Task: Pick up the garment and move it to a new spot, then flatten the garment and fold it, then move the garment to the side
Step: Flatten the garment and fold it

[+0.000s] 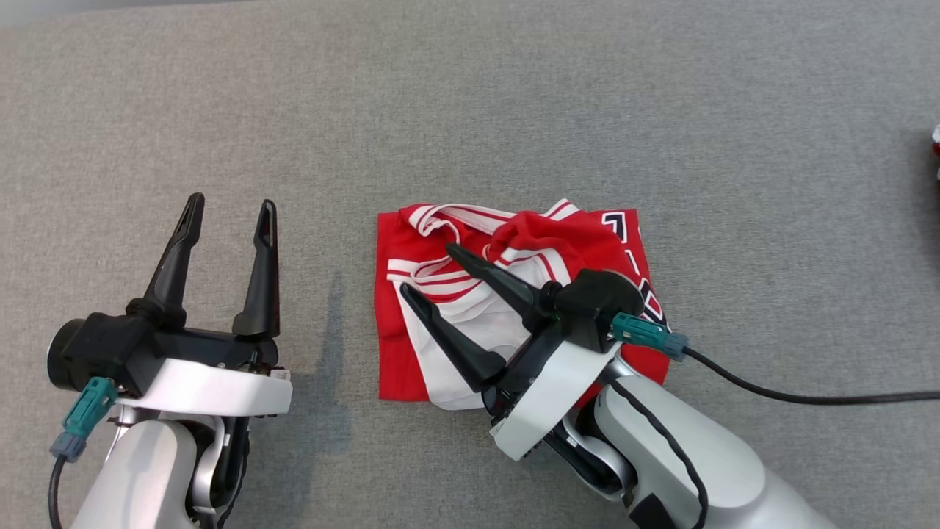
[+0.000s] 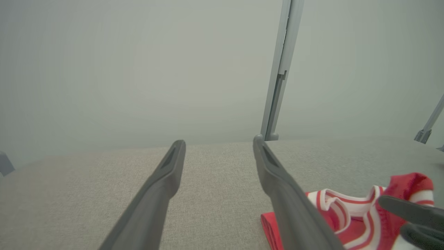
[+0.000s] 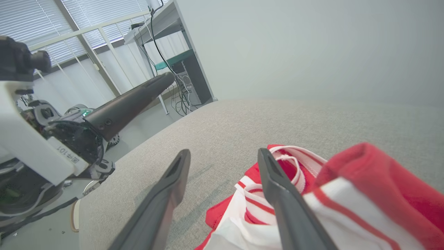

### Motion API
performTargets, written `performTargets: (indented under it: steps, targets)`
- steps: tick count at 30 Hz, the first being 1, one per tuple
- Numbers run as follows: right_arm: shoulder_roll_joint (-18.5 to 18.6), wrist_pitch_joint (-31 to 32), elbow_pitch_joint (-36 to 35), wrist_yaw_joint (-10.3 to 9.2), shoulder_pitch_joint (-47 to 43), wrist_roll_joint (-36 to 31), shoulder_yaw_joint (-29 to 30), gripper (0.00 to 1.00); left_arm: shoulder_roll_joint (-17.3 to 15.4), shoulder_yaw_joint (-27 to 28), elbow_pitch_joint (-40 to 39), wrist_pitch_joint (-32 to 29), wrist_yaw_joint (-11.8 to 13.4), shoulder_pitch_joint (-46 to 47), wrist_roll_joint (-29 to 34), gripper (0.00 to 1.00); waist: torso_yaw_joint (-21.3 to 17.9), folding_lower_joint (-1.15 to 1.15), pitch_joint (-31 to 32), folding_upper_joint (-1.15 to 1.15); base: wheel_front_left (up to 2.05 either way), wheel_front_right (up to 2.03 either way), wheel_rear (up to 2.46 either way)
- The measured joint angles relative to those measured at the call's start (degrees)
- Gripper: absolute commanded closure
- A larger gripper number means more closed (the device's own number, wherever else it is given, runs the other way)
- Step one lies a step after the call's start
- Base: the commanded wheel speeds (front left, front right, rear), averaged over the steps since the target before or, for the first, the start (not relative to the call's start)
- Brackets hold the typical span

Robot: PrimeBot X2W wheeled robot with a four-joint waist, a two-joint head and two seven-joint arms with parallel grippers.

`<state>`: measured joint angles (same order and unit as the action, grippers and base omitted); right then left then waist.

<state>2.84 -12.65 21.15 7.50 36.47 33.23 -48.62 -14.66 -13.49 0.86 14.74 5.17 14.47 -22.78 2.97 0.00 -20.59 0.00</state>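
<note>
While the folded red garment [image 1: 400, 360] lies on the grey cloth surface [image 1: 470, 110], the right gripper [image 1: 426, 268] hovers above it wide open and empty, the left gripper [image 1: 232, 202] gapes beside, and that soft, light, floppy bundle probably wants pinching at a thick folded edge.

The grey fabric-covered worktop [image 1: 470, 110] lies bare from 9 through 12 to 2 o'clock of the folded red jersey with white-striped trim [image 1: 396, 367]. At 8 o'clock the left tool [image 1: 233, 200] is spread over bare fabric. The right tool [image 1: 426, 267], fingers apart, hangs over the jersey; its black cable [image 1: 808, 397] trails toward 4 o'clock. A small red-and-white item [image 1: 935, 150] sits at the 3 o'clock edge.
</note>
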Motion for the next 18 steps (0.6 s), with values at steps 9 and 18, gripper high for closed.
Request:
performTargets:
  steps: [9,18]
  targets:
    - [1.9,-1.7,-10.5,0.0,-3.4,-5.7,11.3,0.0,-0.7,0.8,0.4,0.0,0.8,-1.5,0.1,0.0,-1.9,0.0,2.3,0.0,0.0,0.0,0.0]
    - [6.6,-0.3,-14.4,0.0,-13.1,-11.1,30.3,0.0,-1.5,1.3,-0.2,-0.5,2.0,-3.6,0.1,0.0,-3.5,0.0,4.1,0.0,0.0,0.0,0.0]
